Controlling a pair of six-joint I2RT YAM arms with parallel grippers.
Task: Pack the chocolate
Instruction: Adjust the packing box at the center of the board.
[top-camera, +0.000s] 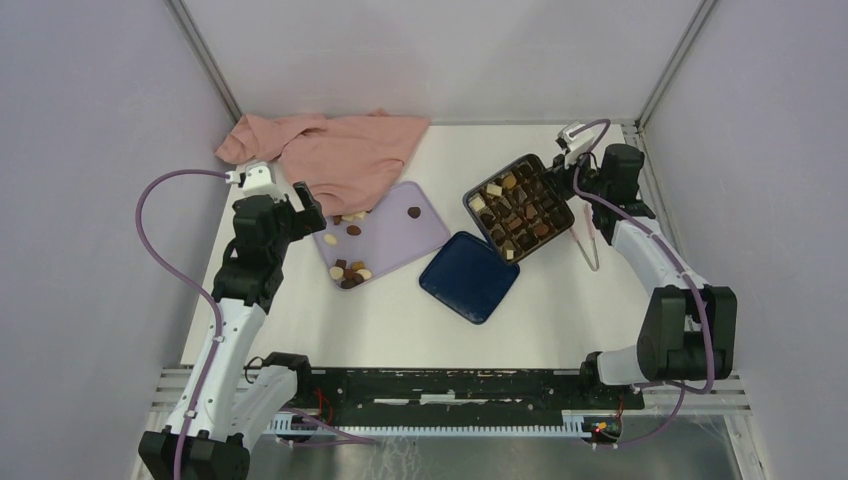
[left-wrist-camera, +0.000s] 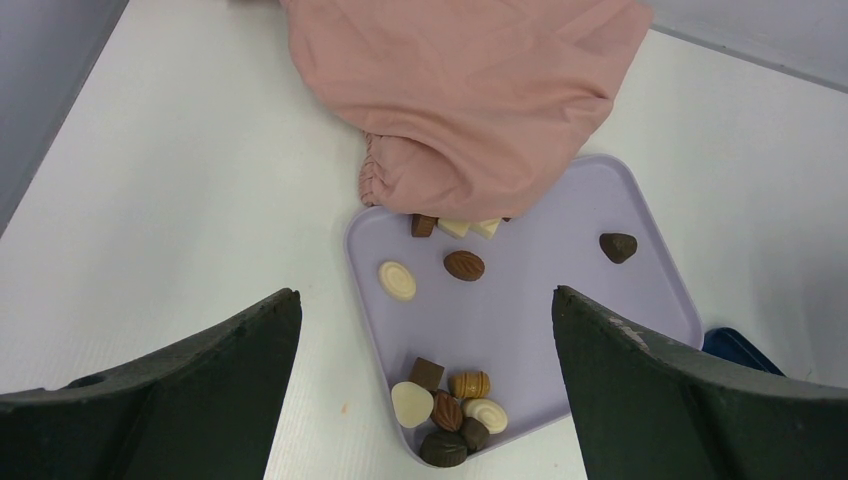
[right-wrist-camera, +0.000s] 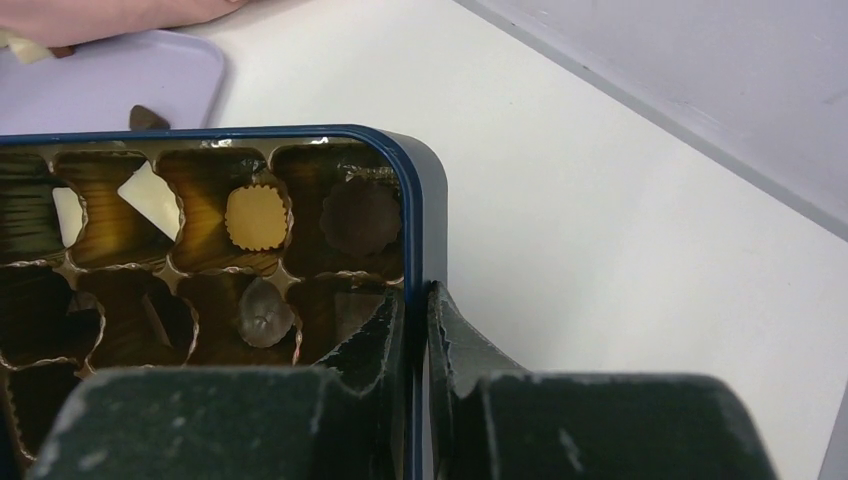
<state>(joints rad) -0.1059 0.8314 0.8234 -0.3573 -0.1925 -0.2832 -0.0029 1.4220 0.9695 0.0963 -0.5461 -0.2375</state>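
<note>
Your left gripper hangs with its fingers spread wide and nothing between them. It is above the lilac tray, which lies on the left half of the table, about halfway to the far edge. The loose chocolate is on that tray. A tight cluster of dark, brown and cream pieces sits at the tray's corner nearest you, and a cream oval and a brown piece lie side by side further in. One dark piece is alone toward the tray's right edge, and a few more are tucked half under the hem of the pink cloth. That cloth is bunched by the table's far left corner and covers the tray's far edge. Your right gripper is clenched on the side wall of the dark blue box, near one of its corners, with one finger inside the gold grid insert and the other outside. The box sits toward the table's far right corner, with many of its cells already filled with chocolate. Its dark blue lid lies flat near the middle of the table, between tray and box and very close to both.
</note>
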